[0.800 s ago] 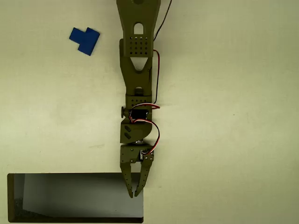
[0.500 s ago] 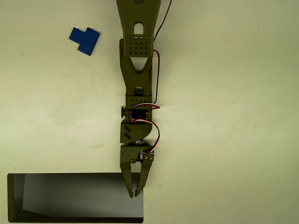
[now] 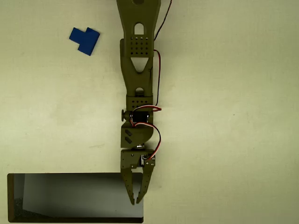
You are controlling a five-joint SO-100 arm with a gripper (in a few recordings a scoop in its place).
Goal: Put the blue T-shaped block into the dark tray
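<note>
Overhead view: olive arm stretched down the pale surface (image 3: 233, 93), its pincer (image 3: 136, 200) nearly closed and empty, tips over the right end of the dark tray (image 3: 74, 218), a shallow black-rimmed rectangle with a glossy grey inside. The blue T-shaped block (image 3: 85, 40), flat, matte, bright blue and lying slightly askew, sits well apart from the tray, up to the left of the arm's upper segment. Advice: widen the jaws first, then come down squarely across the block's stem.
</note>
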